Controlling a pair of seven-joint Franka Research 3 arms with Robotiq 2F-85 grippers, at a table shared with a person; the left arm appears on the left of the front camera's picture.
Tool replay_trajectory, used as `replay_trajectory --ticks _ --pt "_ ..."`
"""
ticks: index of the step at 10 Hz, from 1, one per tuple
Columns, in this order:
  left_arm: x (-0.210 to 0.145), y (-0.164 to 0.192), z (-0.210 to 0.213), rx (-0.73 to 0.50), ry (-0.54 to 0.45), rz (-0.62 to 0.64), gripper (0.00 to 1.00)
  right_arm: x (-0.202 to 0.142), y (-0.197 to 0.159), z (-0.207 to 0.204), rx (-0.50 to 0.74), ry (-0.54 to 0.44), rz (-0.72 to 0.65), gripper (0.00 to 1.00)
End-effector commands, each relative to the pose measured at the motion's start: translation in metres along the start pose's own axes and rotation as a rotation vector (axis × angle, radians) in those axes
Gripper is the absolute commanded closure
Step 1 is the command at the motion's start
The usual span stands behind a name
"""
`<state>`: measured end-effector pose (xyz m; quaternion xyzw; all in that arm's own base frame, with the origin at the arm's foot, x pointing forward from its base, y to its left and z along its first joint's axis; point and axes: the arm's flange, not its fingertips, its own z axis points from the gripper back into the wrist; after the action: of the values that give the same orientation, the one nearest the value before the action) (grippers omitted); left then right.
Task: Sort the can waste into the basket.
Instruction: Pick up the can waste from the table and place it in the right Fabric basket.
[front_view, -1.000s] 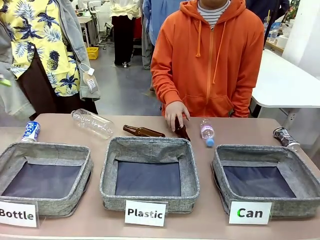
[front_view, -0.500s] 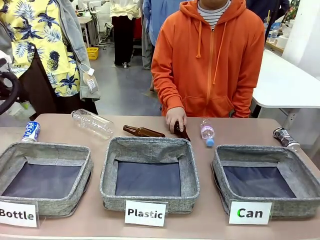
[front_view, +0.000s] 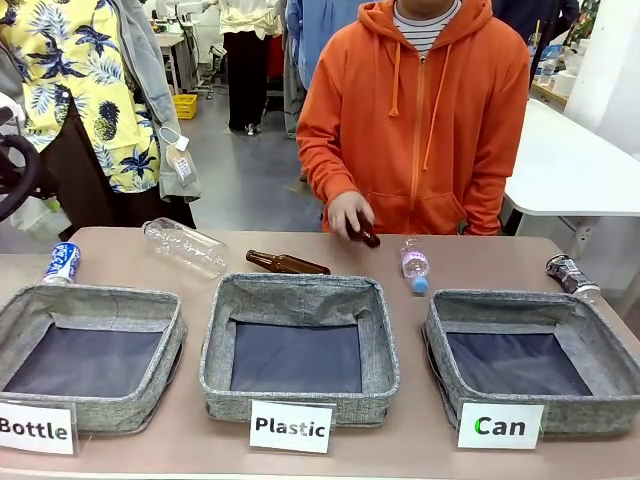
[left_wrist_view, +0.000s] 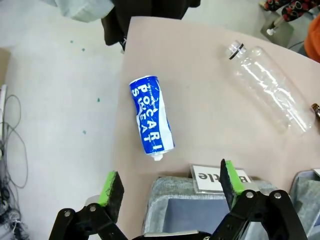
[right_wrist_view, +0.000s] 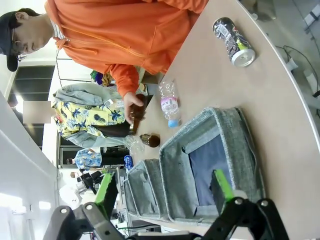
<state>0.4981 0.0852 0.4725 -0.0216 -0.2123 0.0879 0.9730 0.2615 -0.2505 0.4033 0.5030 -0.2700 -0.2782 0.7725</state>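
A: What has changed?
B: The person's hand (front_view: 348, 212) has lifted a brown bottle (front_view: 366, 236) off the surface (front_view: 500, 262), behind and to the left of the Can basket (front_view: 585, 415). Part of the left arm (front_view: 14, 178) has also come in at the far left.
A: And for the cans?
B: The bottle looks like the person's business. The left claw (left_wrist_view: 170, 177) hangs released, jaws wide, above the blue can (left_wrist_view: 151, 120). That can lies far left of the Can basket, past two other baskets (front_view: 300, 395). I judge it the first pick, and a long carry.
A: The other one?
B: The black can (front_view: 568, 273) lies just behind the Can basket's right corner. The right claw (right_wrist_view: 162, 181) is released too, grasping nothing.
A: Surface and room?
B: The surface is tan and matte, with clear bottles (front_view: 185, 247) lying loose. There is a grey floor (front_view: 250, 180), people (front_view: 90, 90) standing behind, and a white table (front_view: 570, 170) beyond the basket.
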Motion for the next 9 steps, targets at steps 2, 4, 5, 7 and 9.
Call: replay_trajectory --ticks 2,4,5,7,9 --pt "0.033 -0.001 -0.052 -0.055 0.115 -0.017 0.00 0.005 0.001 0.000 0.022 -0.010 0.011 0.00" --pt "0.038 0.008 -0.098 -0.023 0.212 0.060 0.00 0.005 0.001 0.000 0.022 -0.010 0.011 0.00" --pt "0.040 0.011 -0.111 -0.034 0.228 0.076 0.00 0.005 0.001 0.000 0.022 -0.010 0.011 0.00" --pt "0.050 0.041 -0.114 -0.129 0.291 0.069 0.00 0.005 0.001 0.000 0.022 -0.010 0.011 0.00" --pt "0.056 0.121 -0.057 -0.479 0.311 0.014 0.00 0.005 0.001 0.000 0.022 -0.010 0.011 0.00"
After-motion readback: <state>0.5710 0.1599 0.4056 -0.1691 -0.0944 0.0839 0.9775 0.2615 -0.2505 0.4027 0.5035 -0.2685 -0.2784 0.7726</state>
